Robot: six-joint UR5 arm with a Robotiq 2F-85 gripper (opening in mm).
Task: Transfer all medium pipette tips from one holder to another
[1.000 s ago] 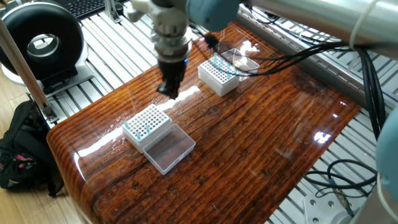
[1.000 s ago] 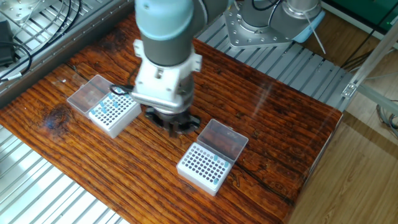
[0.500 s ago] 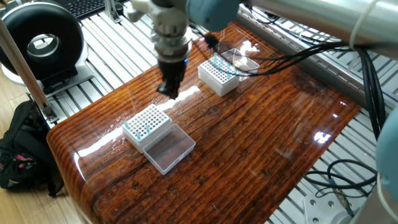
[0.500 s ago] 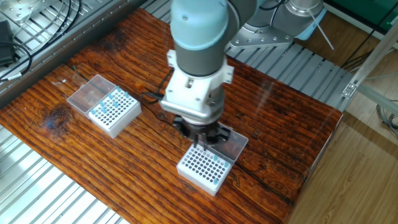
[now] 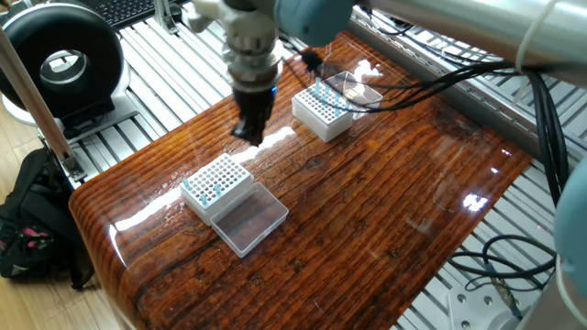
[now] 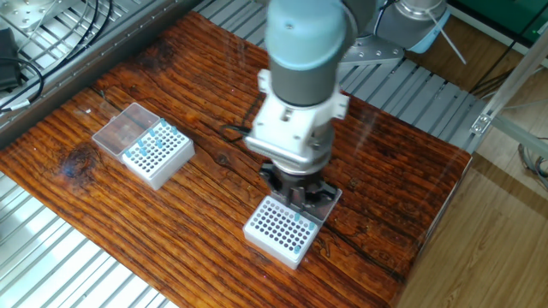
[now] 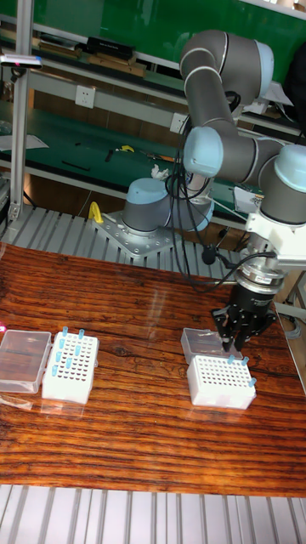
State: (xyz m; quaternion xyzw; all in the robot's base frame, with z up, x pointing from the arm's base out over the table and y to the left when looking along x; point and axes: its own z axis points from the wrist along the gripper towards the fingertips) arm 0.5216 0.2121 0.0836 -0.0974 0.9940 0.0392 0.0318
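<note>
Two white grid holders stand on the wooden table. The left holder [image 6: 157,154] [image 7: 70,370] carries several pale-blue medium pipette tips [image 6: 152,142] [image 7: 66,347]. The right holder [image 6: 276,231] [image 7: 218,384] has a few tips [image 7: 247,364] along one edge. In the other fixed view and the tall view, my gripper [image 6: 295,195] [image 7: 231,344] hangs just over the right holder's back edge, next to its open lid [image 7: 199,340]. Its fingers are close together; anything between them is too small to see. In one fixed view, the gripper [image 5: 249,136] appears between the two holders.
Each holder has a clear lid lying open beside it, such as the left lid [image 6: 122,130]. Aluminium slats [image 6: 51,265] surround the table. The robot base [image 7: 146,223] sits behind it, with a black cable [image 7: 191,272] trailing. A black bag [image 5: 27,234] lies off the table.
In the other fixed view my gripper has travelled from beside the left holder, across the table, to the right holder's back edge. One fixed view shows no change.
</note>
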